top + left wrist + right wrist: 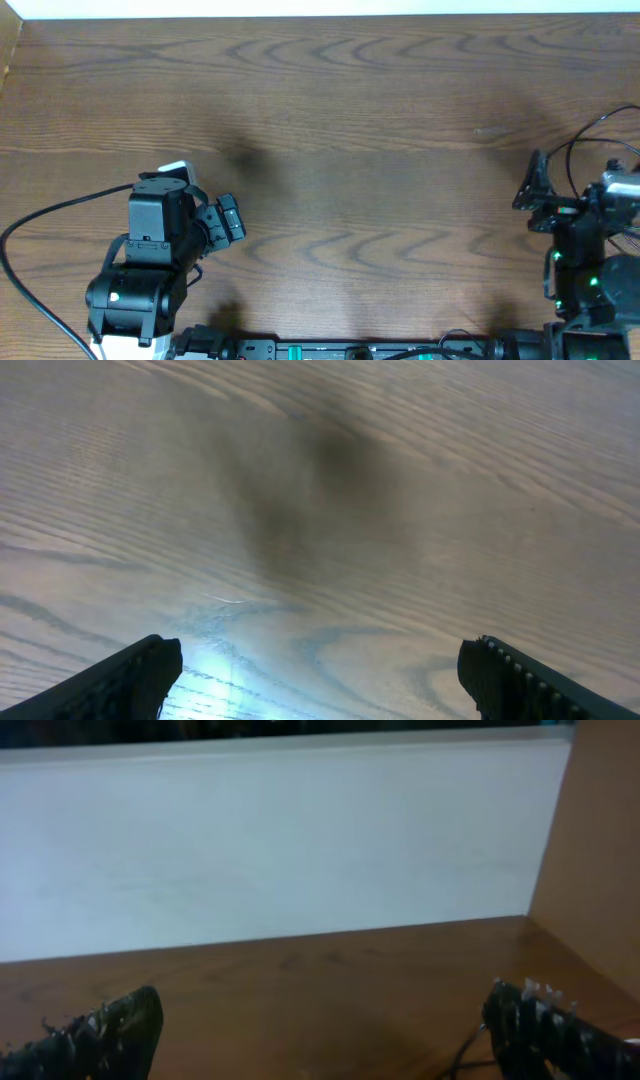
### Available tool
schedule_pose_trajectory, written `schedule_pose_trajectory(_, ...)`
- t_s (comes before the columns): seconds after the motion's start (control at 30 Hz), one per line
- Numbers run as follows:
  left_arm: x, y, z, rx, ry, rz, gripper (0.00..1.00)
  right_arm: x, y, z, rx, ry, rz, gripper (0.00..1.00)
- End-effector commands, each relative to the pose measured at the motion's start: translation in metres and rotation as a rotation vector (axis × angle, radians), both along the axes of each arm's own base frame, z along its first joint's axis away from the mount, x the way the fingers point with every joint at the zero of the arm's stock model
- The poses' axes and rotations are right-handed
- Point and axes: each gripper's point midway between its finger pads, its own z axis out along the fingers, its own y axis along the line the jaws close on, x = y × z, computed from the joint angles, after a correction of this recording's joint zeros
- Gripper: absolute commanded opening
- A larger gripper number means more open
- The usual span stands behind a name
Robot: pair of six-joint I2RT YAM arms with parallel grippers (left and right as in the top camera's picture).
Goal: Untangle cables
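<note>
No cables are visible between the grippers. Left gripper (232,217), eight o'clock, and right gripper (530,190), three o'clock, both stand wide open, empty; they should locate the cables before descending.

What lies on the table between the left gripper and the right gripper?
Nothing: in the overhead view, only bare brown wood-grain tabletop stretches between the black left gripper and the black right gripper. No thin cables show there.

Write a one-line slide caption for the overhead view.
Left gripper and right gripper hang open over a wooden table; no thin cords between them.
</note>
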Motion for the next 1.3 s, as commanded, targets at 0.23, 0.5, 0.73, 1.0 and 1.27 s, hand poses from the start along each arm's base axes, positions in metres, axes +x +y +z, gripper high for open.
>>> schedule_pose_trajectory(0.23, -0.001, 0.001, -0.001, 0.008, 0.001, -0.002, 0.94, -0.011, 0.007, -0.040, -0.013, -0.129, 0.018, 0.99)
schedule_pose_trajectory(0.5, 0.000, 0.001, -0.001, 0.008, 0.001, -0.002, 0.94, -0.019, 0.010, -0.069, -0.005, -0.226, 0.024, 0.99)
schedule_pose_trajectory(0.73, -0.001, 0.001, -0.001, 0.008, 0.001, -0.002, 0.94, -0.012, 0.014, -0.103, -0.008, -0.125, 0.040, 0.99)
schedule_pose_trajectory(1.0, -0.001, 0.001, -0.001, 0.008, 0.001, -0.002, 0.94, -0.010, 0.031, -0.154, -0.067, 0.085, 0.132, 0.99)
schedule_pose_trajectory(1.27, -0.001, 0.001, -0.001, 0.008, 0.001, -0.002, 0.94, -0.011, 0.040, -0.154, -0.073, 0.083, 0.182, 0.99)
